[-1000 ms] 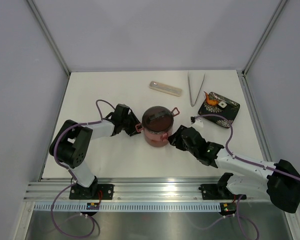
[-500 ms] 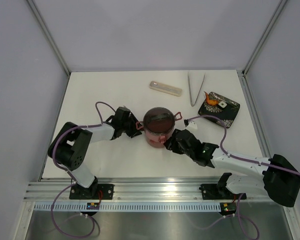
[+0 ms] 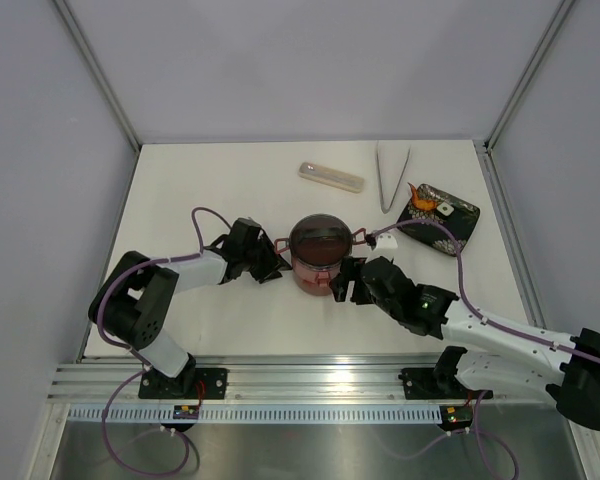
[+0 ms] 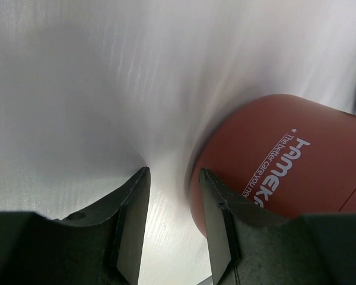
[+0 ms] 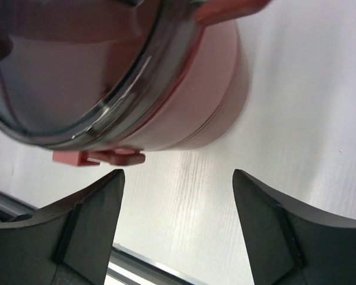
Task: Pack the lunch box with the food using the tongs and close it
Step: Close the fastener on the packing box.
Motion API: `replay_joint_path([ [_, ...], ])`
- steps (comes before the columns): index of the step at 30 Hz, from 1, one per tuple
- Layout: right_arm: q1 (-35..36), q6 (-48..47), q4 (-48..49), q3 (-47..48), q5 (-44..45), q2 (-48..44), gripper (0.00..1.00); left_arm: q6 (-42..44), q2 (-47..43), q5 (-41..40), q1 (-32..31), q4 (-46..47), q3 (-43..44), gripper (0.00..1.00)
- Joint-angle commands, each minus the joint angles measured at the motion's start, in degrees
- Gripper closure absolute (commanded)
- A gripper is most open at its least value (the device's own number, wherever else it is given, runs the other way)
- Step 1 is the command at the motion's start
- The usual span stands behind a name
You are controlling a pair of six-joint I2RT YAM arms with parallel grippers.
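Note:
The lunch box stands stacked at the table's middle, with its grey lid on and a red latch hanging at its side. My left gripper is low at the box's left, open, with only table between its fingers; the maroon wall lies just right of them. My right gripper is open wide below and right of the box, holding nothing. The tongs lie at the back. The food, orange pieces and a white piece, rests on the black tray.
A pale beige cutlery case lies behind the lunch box. The table's right edge runs just beyond the black tray. The metal rail with both arm bases lines the near edge.
My right gripper's jaws have spread wide and stand just short of the box. The left gripper slid slightly nearer along the box's left side. The lunch box shifted a little to the right.

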Motion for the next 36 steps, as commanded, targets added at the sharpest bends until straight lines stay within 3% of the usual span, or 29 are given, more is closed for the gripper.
replay_joint_path([
  [1,3.62,-7.11,0.05,2.3,-0.13,-0.15,0.18,2.29,-0.32,-0.41,-0.03,-3.19,1.45,0.57],
  [14,9.96,-2.81,0.48,6.62,8.58,8.2,0.21,2.2,1.09,1.17,0.15,-1.88,1.98,0.57],
  [23,15.76,-6.67,3.65,14.6,9.98,19.96,0.21,2.11,2.32,1.6,0.15,-0.82,2.07,0.57],
  [31,16.73,-9.66,6.99,17.77,11.13,24.02,0.21,1.76,3.38,3.1,0.23,1.11,1.28,0.58],
  [36,17.52,-3.44,-1.94,18.83,19.89,21.66,0.21,1.85,3.11,3.19,0.15,1.29,0.93,0.58],
])
